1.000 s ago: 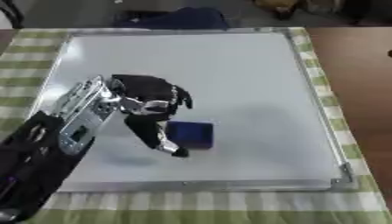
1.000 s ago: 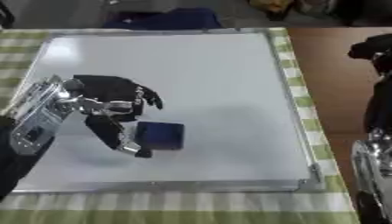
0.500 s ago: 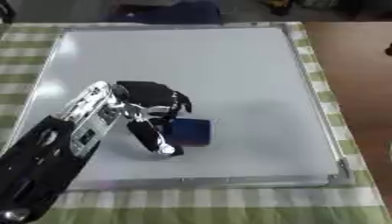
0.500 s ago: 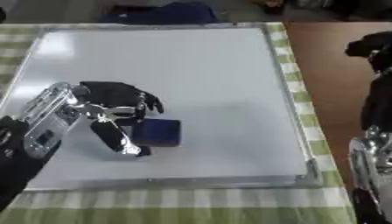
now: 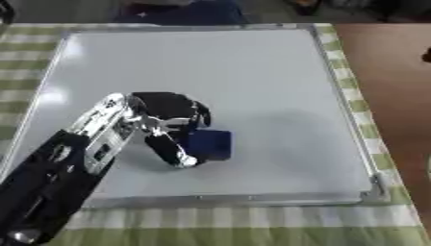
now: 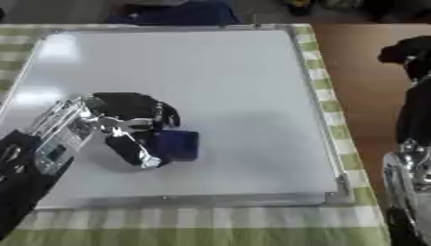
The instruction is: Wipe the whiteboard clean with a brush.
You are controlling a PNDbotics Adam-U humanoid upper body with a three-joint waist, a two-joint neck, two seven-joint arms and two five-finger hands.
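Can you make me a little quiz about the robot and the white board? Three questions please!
1. True or false: the left hand has its fingers curled round the blue brush.
2. Where does the brush sit on the whiteboard?
A. the far right corner
B. the near part, left of the middle
C. off the board, on the striped cloth
3. Fill in the word: the right arm shows at the ______ edge of the right eye view, away from the board.

Key:
1. True.
2. B.
3. right.
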